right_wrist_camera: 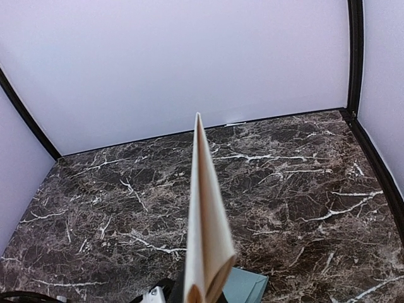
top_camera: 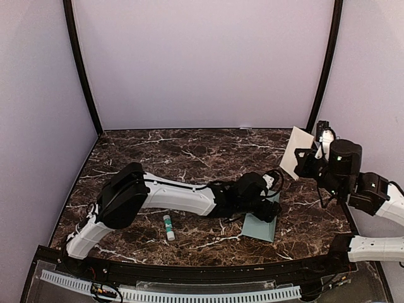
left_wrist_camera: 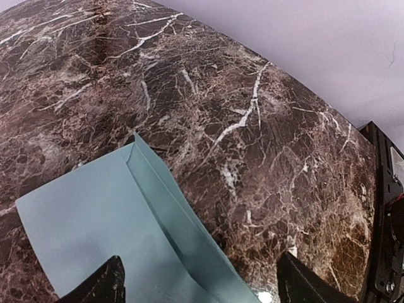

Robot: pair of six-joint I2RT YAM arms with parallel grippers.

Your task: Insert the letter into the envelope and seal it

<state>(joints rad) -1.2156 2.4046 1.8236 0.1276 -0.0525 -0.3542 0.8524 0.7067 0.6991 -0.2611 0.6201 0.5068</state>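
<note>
One white-and-green stick (top_camera: 168, 227) lies on the bench (top_camera: 189, 151). To its right, one teal envelope (top_camera: 261, 225) lies flat under the left pincer (top_camera: 270, 203), whose fingers stand apart. Far right, the right pincer (top_camera: 310, 158) is clamped on one cream letter (top_camera: 295, 151), held upright.

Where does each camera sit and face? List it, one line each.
Top external: above and behind, looking down at the table; left arm, right arm show.
Left wrist: over the envelope, looking down; open left gripper shows.
Right wrist: looks along the edge-on letter toward the back wall; right gripper barely shows.
Shared: envelope, in all three.
</note>
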